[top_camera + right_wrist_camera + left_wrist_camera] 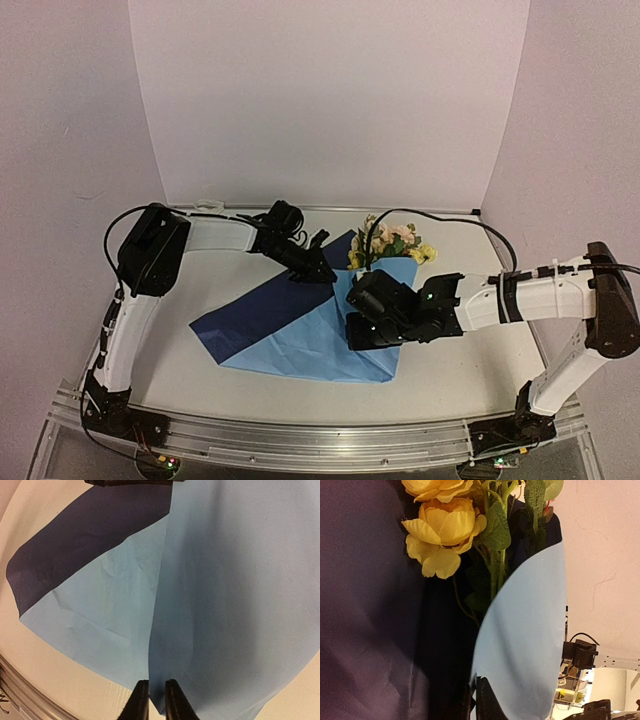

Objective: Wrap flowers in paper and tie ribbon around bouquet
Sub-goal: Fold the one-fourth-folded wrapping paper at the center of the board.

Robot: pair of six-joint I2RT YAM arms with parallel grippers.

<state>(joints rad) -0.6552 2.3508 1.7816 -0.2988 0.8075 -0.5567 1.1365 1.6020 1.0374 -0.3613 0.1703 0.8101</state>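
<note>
The paper (290, 330) lies across the table, dark blue at the left and light blue at the right, with one flap folded up over the stems. The flowers (388, 240) rest at its far right corner, their yellow blooms (445, 530) close in the left wrist view. My left gripper (322, 270) (476, 700) is shut on the upper edge of the light blue flap (525, 630). My right gripper (358, 325) (156, 700) stands at the paper's near fold (225, 580), its jaws a narrow gap apart with the flap's edge between them. The ribbon does not show clearly.
A metal rail (320, 440) runs along the near table edge by both arm bases. White walls close in the back and sides. A black cable (440, 215) arcs behind the flowers. Bare tabletop (450, 370) lies right of the paper.
</note>
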